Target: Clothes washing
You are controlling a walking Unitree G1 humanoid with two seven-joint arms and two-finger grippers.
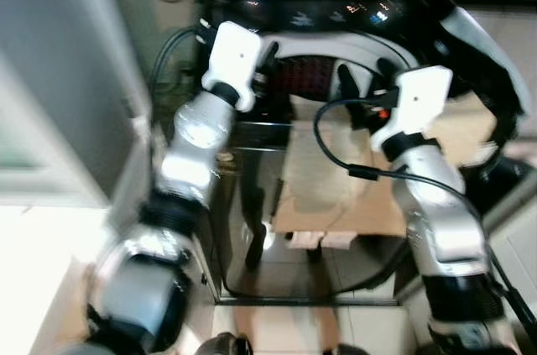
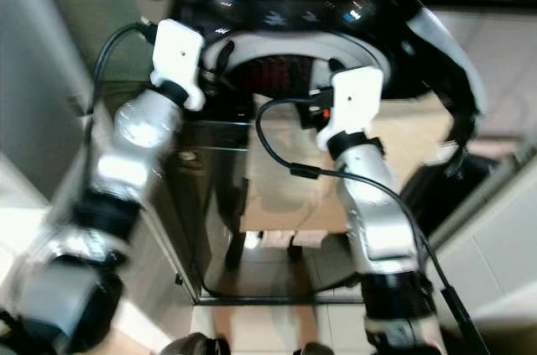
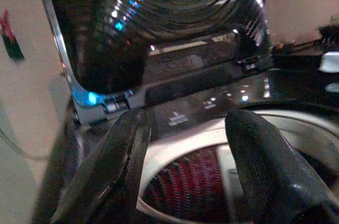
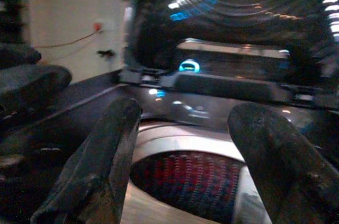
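- A top-loading washing machine (image 1: 336, 15) with a glossy black body stands before the robot, its lid (image 3: 159, 1) raised at the back.
- Inside the machine's white-rimmed opening lies the drum's reddish, perforated wall.
- The left end effector (image 3: 185, 155) hovers just above the near-left rim of the opening, its fingers spread apart and empty.
- The right end effector (image 4: 183, 150) hovers above the near-right rim, likewise spread and holding nothing.
- Judging by this, loading appears still to be done: no clothing is seen in the drum, and closing the lid and starting the wash seem left to do.
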